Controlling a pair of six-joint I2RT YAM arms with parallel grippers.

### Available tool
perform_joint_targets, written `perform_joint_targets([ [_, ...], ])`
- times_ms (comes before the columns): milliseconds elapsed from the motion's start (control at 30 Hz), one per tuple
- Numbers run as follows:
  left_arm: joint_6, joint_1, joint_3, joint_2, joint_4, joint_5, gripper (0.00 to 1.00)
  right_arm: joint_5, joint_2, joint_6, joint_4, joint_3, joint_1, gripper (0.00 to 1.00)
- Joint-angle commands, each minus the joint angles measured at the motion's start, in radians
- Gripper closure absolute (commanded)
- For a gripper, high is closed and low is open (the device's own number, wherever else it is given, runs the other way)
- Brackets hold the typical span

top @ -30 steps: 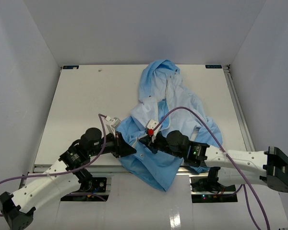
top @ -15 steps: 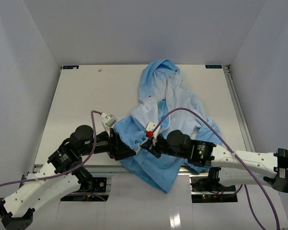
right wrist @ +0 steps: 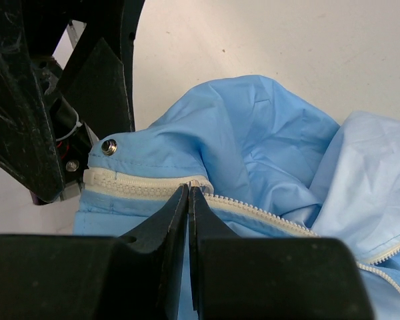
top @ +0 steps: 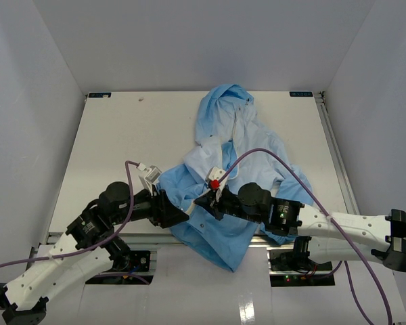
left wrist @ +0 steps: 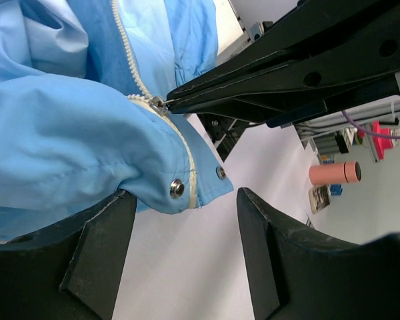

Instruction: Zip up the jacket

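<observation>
The light blue jacket (top: 237, 142) lies crumpled at the table's middle, hood at the far side, hem hanging over the near edge. My right gripper (top: 203, 202) is shut on the zipper slider (right wrist: 200, 181) near the hem, where the pale zipper teeth (right wrist: 267, 215) meet. The slider (left wrist: 159, 102) and the right gripper's tips (left wrist: 172, 100) also show in the left wrist view. My left gripper (left wrist: 185, 200) is open. The hem corner with its metal snap (left wrist: 177, 188) lies against its left finger (left wrist: 100, 240). In the top view the left gripper (top: 181, 215) sits just left of the hem.
The white table (top: 122, 135) is bounded by white walls at the left, far and right sides. The near edge has a metal rail (top: 142, 238). Purple cables (top: 271, 154) arc over the jacket. A pink cylinder (left wrist: 335, 173) shows beyond the table.
My left arm has drawn back to the left and its gripper now sits higher at the hem. My right gripper has stayed shut at the zipper, shifting only slightly.
</observation>
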Motion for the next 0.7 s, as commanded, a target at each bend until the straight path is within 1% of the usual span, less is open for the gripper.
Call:
perform_joint_targets([
  [0,-0.062,-0.001,0.013,-0.050,-0.069,-0.102,0.28,0.051,0.010,0.014,0.130,0.050,0.011,0.92],
  [67,-0.074,0.000,0.051,-0.079,-0.107,-0.138,0.27,0.069,0.007,0.007,0.127,0.055,0.011,0.92],
  [133,-0.117,0.000,0.086,-0.106,-0.153,-0.174,0.27,0.101,0.001,-0.005,0.127,0.059,0.010,0.92],
  [167,-0.140,-0.002,0.101,-0.114,-0.155,-0.164,0.28,0.109,-0.003,-0.007,0.127,0.061,0.010,0.92],
  [267,-0.242,-0.001,0.083,-0.137,-0.043,-0.044,0.31,0.111,-0.010,-0.015,0.127,0.076,0.010,0.92],
  [333,-0.329,-0.002,0.006,-0.145,0.071,0.033,0.36,0.108,-0.001,-0.015,0.127,0.089,0.010,0.92],
  [367,-0.363,-0.002,-0.028,-0.146,0.090,0.050,0.37,0.106,0.001,-0.015,0.127,0.094,0.010,0.92],
  [467,-0.423,0.000,-0.097,-0.157,0.176,0.020,0.38,0.104,0.025,-0.011,0.143,0.096,0.010,0.92],
  [533,-0.441,0.000,-0.098,-0.172,0.181,-0.031,0.38,0.101,0.038,-0.008,0.153,0.095,0.010,0.92],
  [667,-0.481,-0.002,-0.094,-0.180,0.180,-0.079,0.37,0.103,0.062,-0.004,0.167,0.096,0.010,0.92],
])
